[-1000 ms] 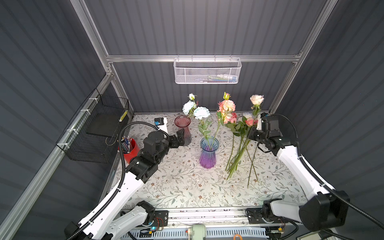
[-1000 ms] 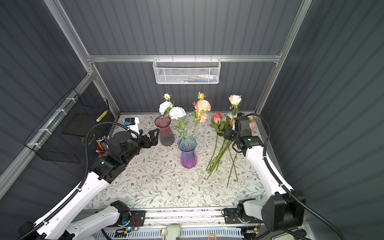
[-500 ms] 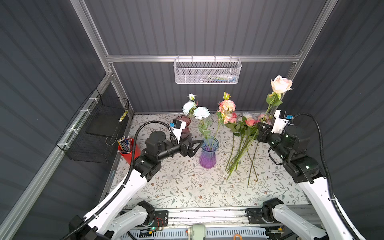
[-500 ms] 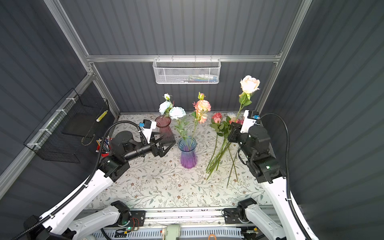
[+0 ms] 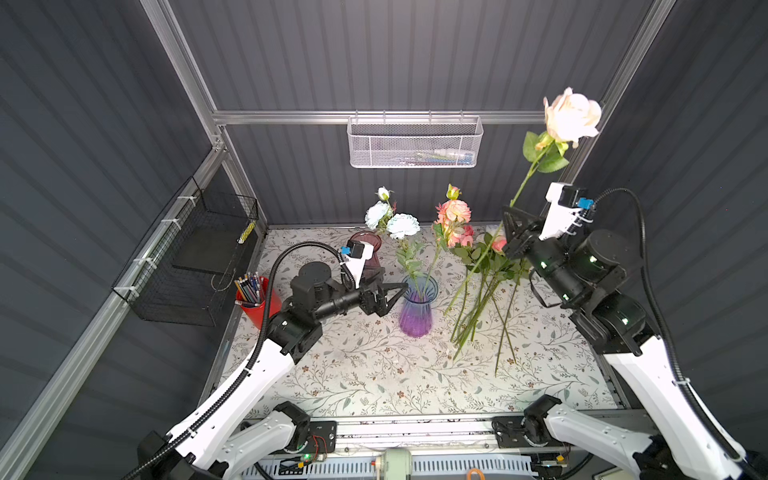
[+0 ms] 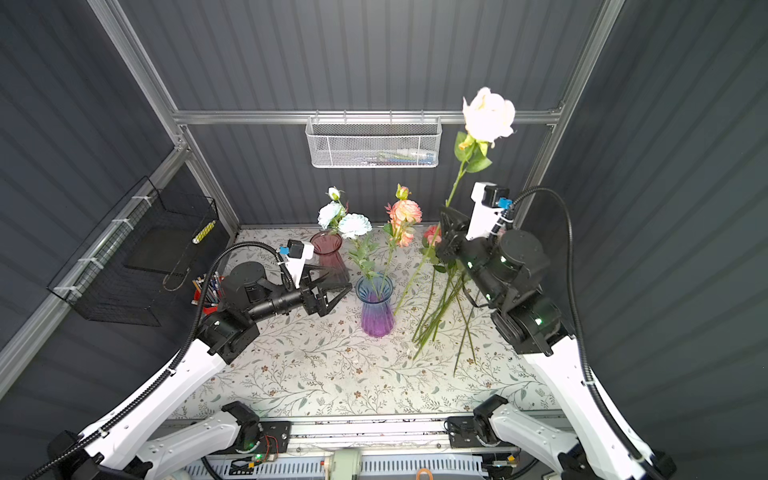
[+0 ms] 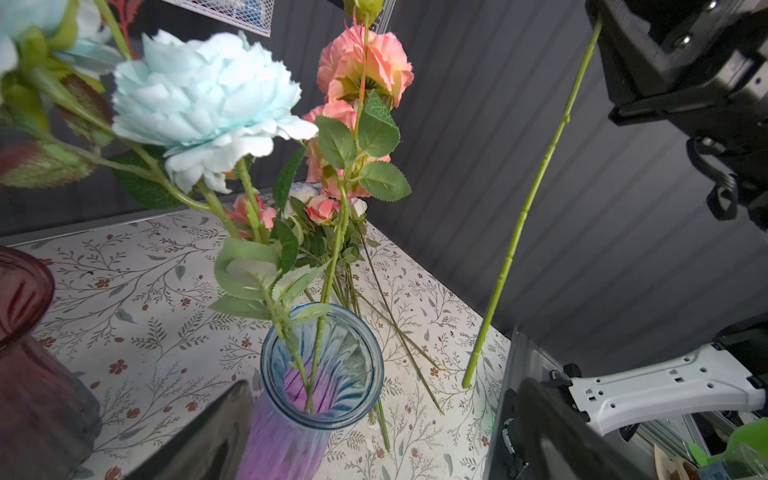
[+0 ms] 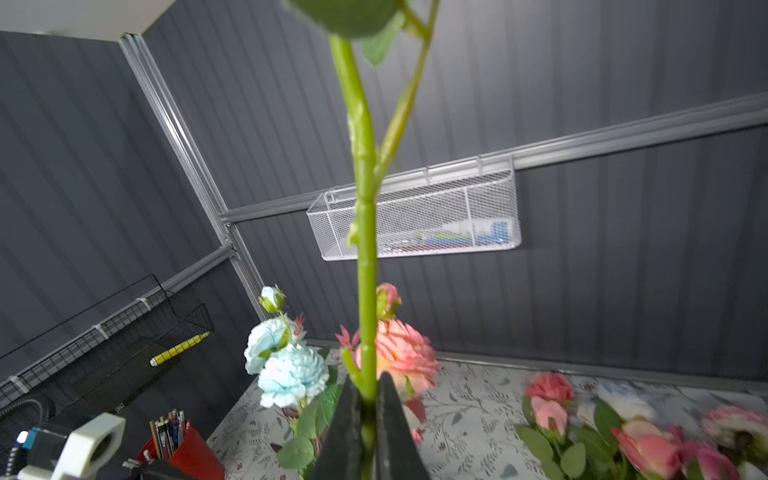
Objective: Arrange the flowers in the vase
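While right end effector (image 5: 510, 226) clamps mid-stem, cream rose (image 5: 572, 114) — bloom high above.

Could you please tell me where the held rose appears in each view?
Top view: rose upper right.
Top view: rose high, right of centre.
Left wrist: only its stem, past the vase.
Right wrist: stem mid-frame, in the right gripper.
Shared landmark: white basket.
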`<state>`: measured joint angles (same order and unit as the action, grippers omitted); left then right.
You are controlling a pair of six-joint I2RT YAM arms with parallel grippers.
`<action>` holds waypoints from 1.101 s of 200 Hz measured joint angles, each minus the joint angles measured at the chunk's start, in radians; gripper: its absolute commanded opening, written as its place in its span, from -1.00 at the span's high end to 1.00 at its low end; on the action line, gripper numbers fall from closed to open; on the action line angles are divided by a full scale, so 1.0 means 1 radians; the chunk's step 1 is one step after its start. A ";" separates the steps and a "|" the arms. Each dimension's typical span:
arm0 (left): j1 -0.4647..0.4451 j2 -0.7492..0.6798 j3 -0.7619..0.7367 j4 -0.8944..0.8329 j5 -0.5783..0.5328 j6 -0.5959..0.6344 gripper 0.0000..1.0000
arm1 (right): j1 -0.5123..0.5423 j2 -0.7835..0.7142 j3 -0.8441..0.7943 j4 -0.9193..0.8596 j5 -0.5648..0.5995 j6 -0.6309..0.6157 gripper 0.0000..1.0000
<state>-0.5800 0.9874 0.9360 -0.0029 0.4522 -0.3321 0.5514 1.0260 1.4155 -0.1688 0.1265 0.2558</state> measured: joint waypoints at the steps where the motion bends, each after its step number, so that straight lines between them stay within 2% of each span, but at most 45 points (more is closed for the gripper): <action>1: 0.000 -0.002 0.000 0.000 -0.002 0.000 -0.99 | 0.004 0.006 0.005 0.003 0.000 -0.004 0.88; 38: 0.000 -0.023 0.000 0.000 -0.035 0.000 -0.99 | 0.075 0.152 0.086 0.079 0.016 -0.083 0.88; 88: 0.000 -0.027 0.000 0.000 -0.068 0.001 -0.99 | 0.113 0.293 0.090 0.127 0.042 -0.164 0.88; 143: 0.000 -0.038 0.000 0.000 -0.088 0.007 -0.99 | 0.141 0.282 -0.044 0.216 0.069 -0.153 0.89; 196: 0.000 -0.037 0.000 0.000 -0.090 0.007 -0.99 | 0.230 0.273 -0.224 0.235 0.133 -0.119 0.80; 207: 0.000 -0.036 0.000 0.000 -0.090 0.007 -0.99 | 0.240 0.273 -0.238 0.233 0.141 -0.111 0.74; 220: 0.000 -0.036 0.000 -0.001 -0.090 0.007 -0.99 | 0.243 0.273 -0.251 0.228 0.147 -0.095 0.58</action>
<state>-0.5797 0.9512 0.9360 -0.0036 0.3618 -0.3248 0.7948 1.2987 1.1648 0.0589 0.2737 0.1612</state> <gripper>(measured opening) 0.994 0.146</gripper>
